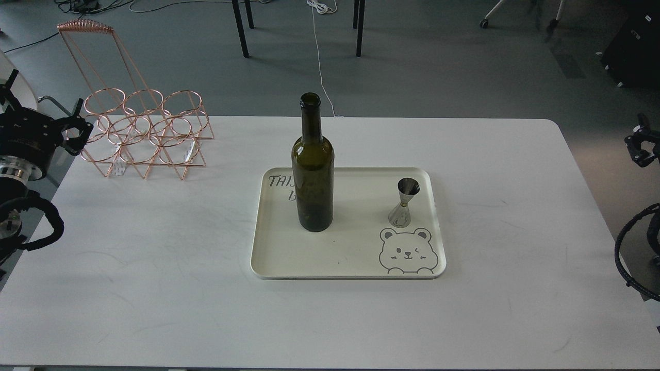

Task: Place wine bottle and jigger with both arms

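Note:
The wine bottle, dark olive-green and unlabelled, stands upright on the left half of a cream tray in the middle of the white table. On the tray's right half the small steel jigger stands upright, just above a printed bear. Nothing touches either one. My left gripper hangs at the far left edge beside a copper rack, its two fingers apart and empty. My right gripper is at the far right edge, off the table, small and dark, so its fingers cannot be told apart.
A copper wire bottle rack with a tall handle stands at the table's back left, close to my left gripper. The white table surrounds the tray. Black table legs and cables lie on the floor behind.

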### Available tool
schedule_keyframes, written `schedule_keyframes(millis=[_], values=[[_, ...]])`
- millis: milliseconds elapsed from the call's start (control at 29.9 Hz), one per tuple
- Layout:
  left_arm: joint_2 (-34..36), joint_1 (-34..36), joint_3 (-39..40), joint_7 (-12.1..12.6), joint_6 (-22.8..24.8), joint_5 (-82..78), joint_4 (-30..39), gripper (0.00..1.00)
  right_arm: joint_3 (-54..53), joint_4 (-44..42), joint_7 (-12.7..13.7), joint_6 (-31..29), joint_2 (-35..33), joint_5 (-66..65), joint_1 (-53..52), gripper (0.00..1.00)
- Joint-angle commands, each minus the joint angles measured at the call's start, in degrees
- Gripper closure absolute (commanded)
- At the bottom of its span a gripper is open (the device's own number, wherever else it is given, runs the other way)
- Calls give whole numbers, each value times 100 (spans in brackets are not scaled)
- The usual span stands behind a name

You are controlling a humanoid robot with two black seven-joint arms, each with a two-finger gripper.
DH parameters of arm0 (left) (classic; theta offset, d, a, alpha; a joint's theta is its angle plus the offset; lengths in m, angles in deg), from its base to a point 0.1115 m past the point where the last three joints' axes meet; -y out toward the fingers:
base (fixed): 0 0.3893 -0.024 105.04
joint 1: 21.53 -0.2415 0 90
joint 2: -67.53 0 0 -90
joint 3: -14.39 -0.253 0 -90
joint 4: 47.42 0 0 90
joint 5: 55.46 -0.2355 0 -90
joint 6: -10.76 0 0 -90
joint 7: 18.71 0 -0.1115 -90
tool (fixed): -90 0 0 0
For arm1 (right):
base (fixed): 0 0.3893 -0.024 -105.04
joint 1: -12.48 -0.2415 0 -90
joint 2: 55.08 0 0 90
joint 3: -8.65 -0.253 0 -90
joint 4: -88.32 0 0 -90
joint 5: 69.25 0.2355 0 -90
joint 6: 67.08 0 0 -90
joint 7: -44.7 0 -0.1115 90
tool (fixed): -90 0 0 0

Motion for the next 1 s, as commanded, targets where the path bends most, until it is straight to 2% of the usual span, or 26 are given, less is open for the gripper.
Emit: schedule_keyframes(millis=[0,267,501,568,635,768,902,969], values=[[52,6,11,0,-1,6,-1,2,2,9,-5,0,0,-2,-2,1],[96,6,11,18,-1,15,-1,1,46,45,4,0,-97,-256,-99,1],[114,15,178,44,-1,6,-1,1,46,123,-5,0,-527,-1565,-696,1],[114,15,178,53,-1,6,-1,2,46,368,-14,0,-711,-2109,-819,1],[114,15,178,62,-1,-3,-1,2,46,902,-14,0,-974,-2575,-846,1],[114,15,178,18,-1,-3,-10,1,46,2598,-14,83,-1668,-3525,-767,1],[114,15,178,18,-1,-3,-10,2,46,4286,-14,1136,-2100,-4798,-662,1],[114,15,178,27,-1,-3,-10,2,46,4963,-14,1366,-2267,-5405,-539,1]])
